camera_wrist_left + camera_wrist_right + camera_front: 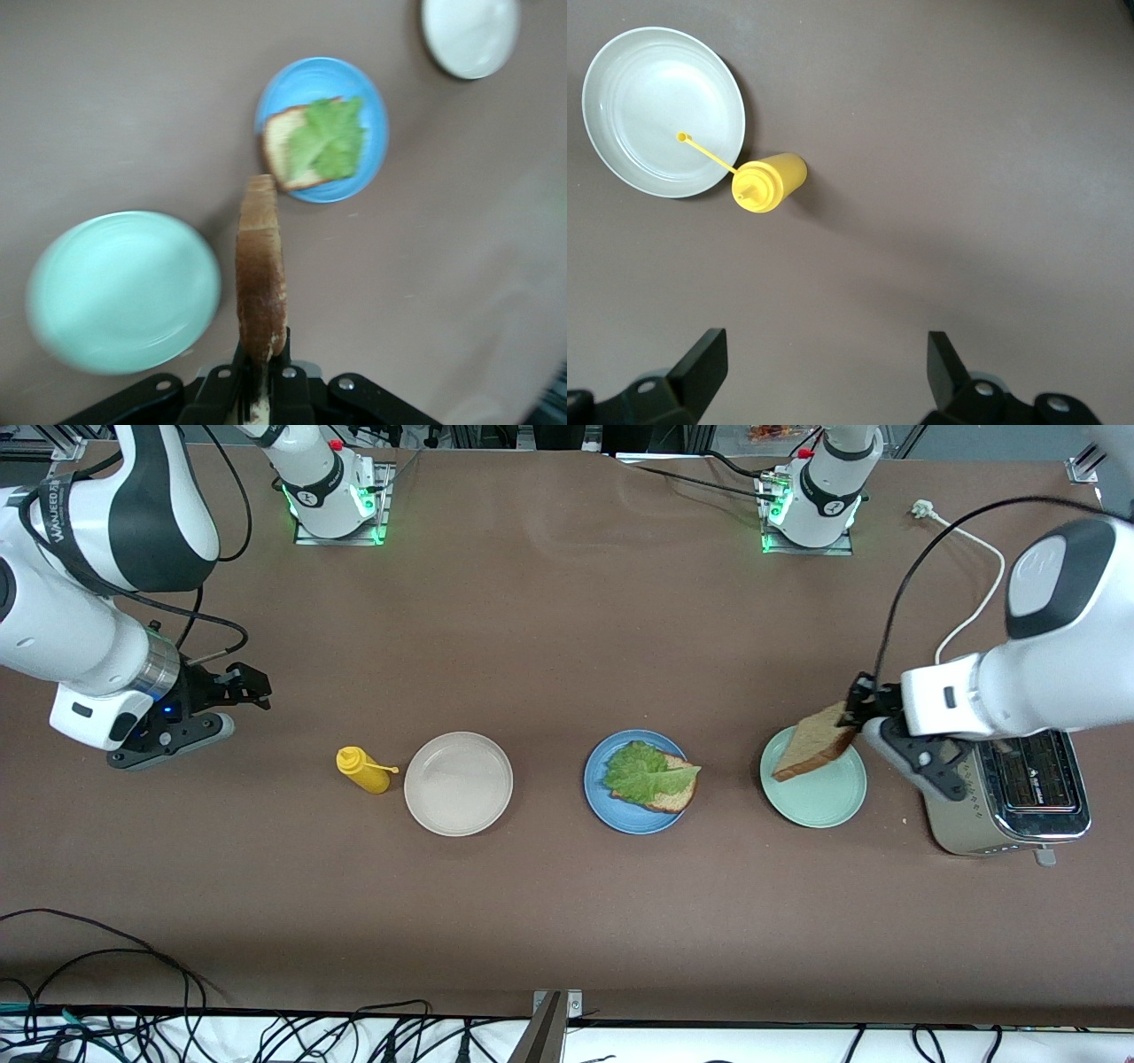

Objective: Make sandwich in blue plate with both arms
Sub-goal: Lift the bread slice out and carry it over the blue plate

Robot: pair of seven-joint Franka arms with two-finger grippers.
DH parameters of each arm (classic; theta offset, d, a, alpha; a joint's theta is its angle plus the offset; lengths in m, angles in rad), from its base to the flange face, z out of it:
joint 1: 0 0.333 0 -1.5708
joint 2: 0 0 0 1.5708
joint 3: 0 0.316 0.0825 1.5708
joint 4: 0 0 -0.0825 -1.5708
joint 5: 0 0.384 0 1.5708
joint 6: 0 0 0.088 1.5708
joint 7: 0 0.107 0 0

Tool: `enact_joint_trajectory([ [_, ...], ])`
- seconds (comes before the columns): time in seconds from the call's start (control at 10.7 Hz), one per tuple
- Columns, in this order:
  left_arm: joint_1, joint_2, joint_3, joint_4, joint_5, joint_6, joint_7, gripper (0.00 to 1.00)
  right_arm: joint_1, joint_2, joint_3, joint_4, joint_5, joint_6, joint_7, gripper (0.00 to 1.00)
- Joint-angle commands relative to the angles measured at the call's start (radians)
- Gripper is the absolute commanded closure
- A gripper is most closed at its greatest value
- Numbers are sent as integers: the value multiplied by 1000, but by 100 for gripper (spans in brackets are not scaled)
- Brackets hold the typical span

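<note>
The blue plate [613, 803] [363, 88] lies in the middle of the table with a bread slice [675, 793] [276, 150] on it and a ruffled lettuce leaf [645, 772] [328, 137] on top. My left gripper [858, 710] [263, 359] is shut on the edge of a second brown bread slice [813, 751] [260, 274], held tilted in the air over the pale green plate [819, 797] [120, 288]. My right gripper [244, 689] [828, 363] waits open above bare table at the right arm's end, with nothing between its fingers.
A yellow mustard bottle [363, 769] [769, 181] lies beside a beige plate [458, 783] [660, 111], toward the right arm's end. A silver toaster [1019, 802] stands at the left arm's end, partly under the left arm, its white cable [974, 593] trailing toward the bases.
</note>
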Motion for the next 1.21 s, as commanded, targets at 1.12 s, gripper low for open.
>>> enact_joint_trajectory([
  [1.12, -169, 468, 23, 15, -439, 291, 9, 100, -2, -19, -5, 41, -68, -8, 20, 0],
])
